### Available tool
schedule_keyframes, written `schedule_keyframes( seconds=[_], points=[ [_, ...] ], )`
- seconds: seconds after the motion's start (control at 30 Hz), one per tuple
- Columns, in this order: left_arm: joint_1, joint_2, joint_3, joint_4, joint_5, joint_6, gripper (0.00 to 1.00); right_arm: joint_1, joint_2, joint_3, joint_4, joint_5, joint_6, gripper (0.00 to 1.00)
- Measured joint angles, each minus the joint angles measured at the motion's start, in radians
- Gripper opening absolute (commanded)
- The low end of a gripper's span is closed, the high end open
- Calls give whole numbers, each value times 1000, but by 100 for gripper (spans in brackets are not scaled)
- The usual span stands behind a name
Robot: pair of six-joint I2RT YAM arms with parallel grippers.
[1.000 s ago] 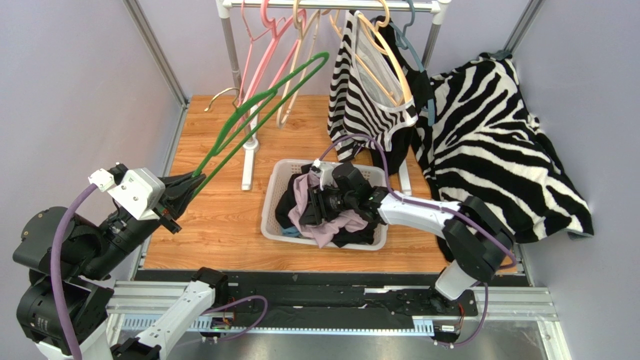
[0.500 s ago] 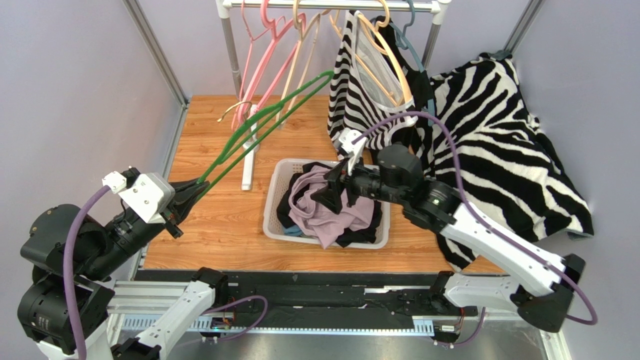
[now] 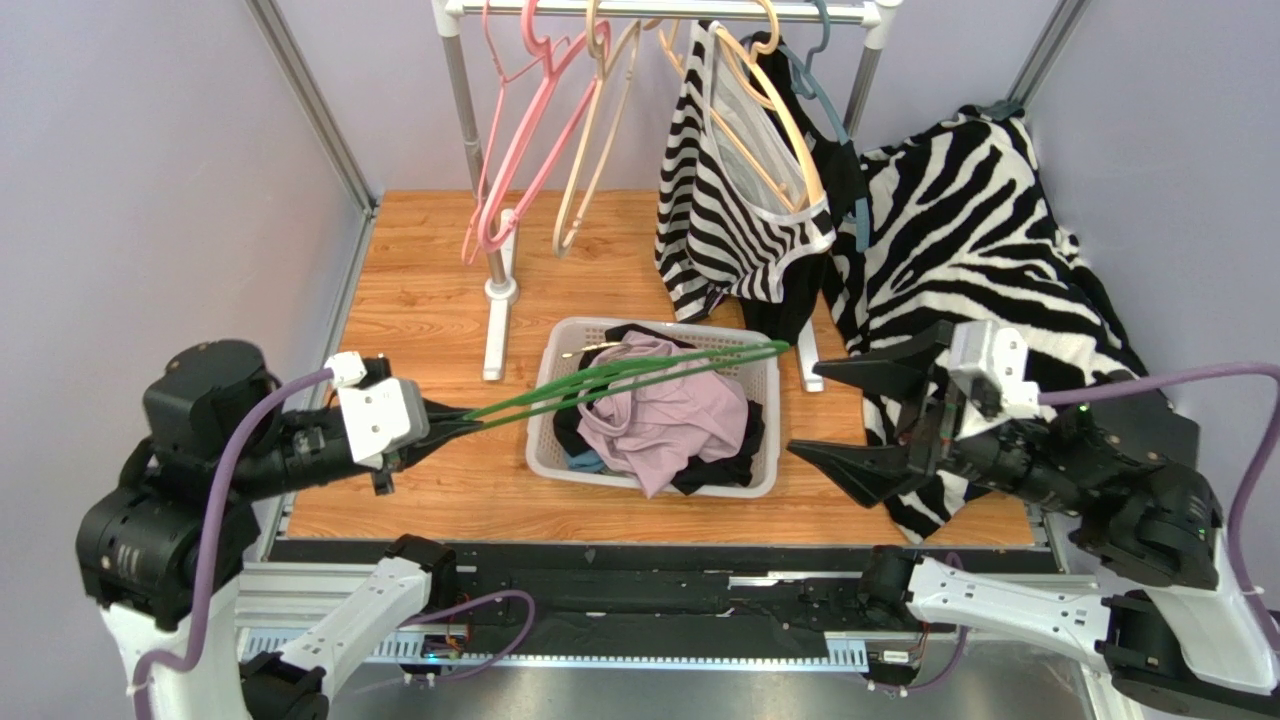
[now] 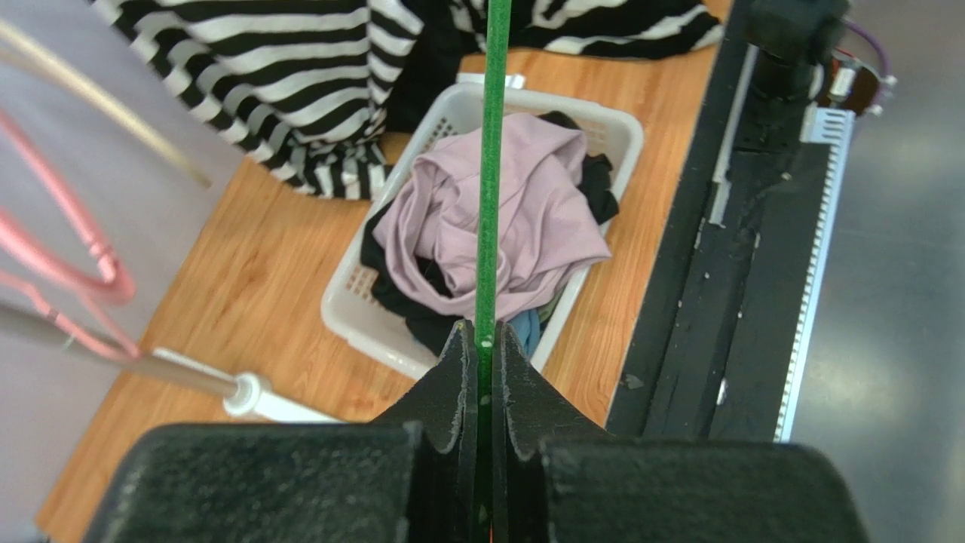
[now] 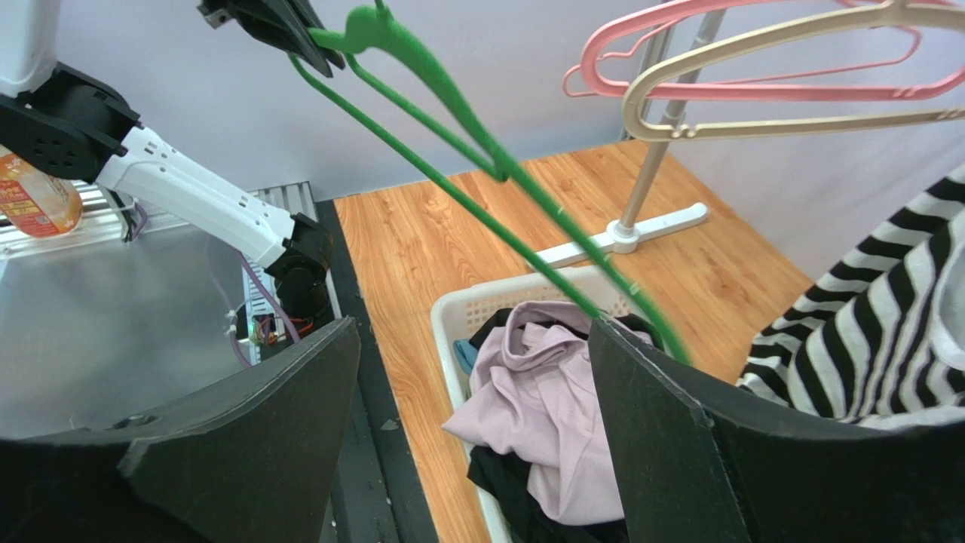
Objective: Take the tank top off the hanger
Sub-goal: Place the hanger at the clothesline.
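The lilac tank top (image 3: 661,428) lies crumpled in the white basket (image 3: 537,435) on the bench (image 3: 421,285), off the green hanger (image 3: 646,378) — soft, light, limp cloth, probably best pinched at a raised fold or strap; the bare hanger reaches across over it, its thin bar pinched tight in the left end effector (image 3: 439,423); the right end effector (image 3: 812,408) stands spread wide — empty, beside the basket.
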Motion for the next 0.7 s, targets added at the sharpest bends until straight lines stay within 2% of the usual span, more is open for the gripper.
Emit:
schedule_keyframes(
  seconds=[0.17,0.37,0.57,0.7],
  points=[
    [0,87,8,-14,103,81,0,0,-8,22,-67,22,-41,84],
    [-24,109,6,-19,131,114,0,0,114,34,-128,82,-118,84],
    [-75,78,-22,-20,158,116,0,0,181,80,-154,107,-194,79],
    [-81,74,-46,-19,165,116,0,0,184,114,-157,104,-229,71]
  ],
)
